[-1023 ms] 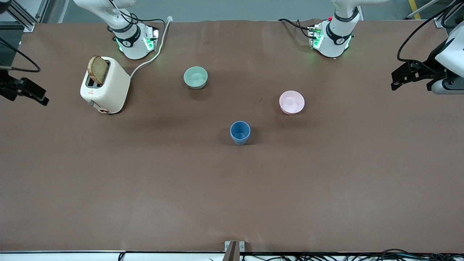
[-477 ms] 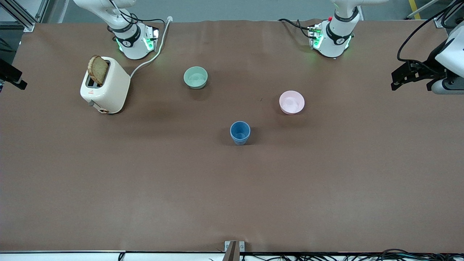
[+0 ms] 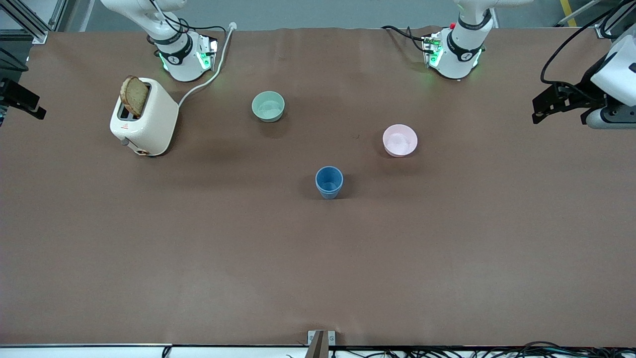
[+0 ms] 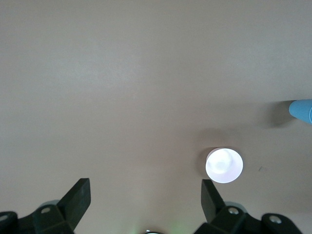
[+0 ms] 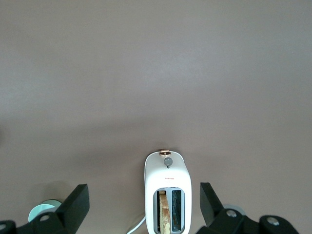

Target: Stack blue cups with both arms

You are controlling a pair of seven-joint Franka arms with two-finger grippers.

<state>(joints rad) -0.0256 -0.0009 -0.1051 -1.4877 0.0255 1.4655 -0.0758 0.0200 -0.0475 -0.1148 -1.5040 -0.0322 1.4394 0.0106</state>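
- Blue cups (image 3: 329, 182): nested one in the other, upright on tabletop (image 3: 318, 258) near its centre. Lower cup's rim shows as a band just below the upper's rim. A sliver also shows at edge of left wrist view (image 4: 302, 110).
- Pink bowl (image 3: 400, 140): approx 2 o'clock from the cups, apart from them, toward left arm's end. Upright, nothing visible inside. In left wrist view it reads as a bright white disc (image 4: 224, 165).
- Pale green bowl (image 3: 268, 106): approx 11 o'clock from the cups, farther from front camera, well apart. Part of rim shows in right wrist view (image 5: 43, 210).
- Toaster (image 3: 144, 117): cream, toward right arm's end, approx 9 o'clock from green bowl. Bread slice (image 3: 134, 95) stands up out of one slot; other slot looks empty in right wrist view. White cord (image 3: 208, 74) runs from it toward right arm's base.
- Left tool (image 4: 146, 200): up in the air over the tabletop edge at left arm's end. Fingers spread wide, nothing between them.
- Right tool (image 5: 144, 204): up in the air at right arm's end; toaster lies below it between the finger tips in its wrist view. Fingers spread wide, nothing held.
- Neither tool touches the cups.
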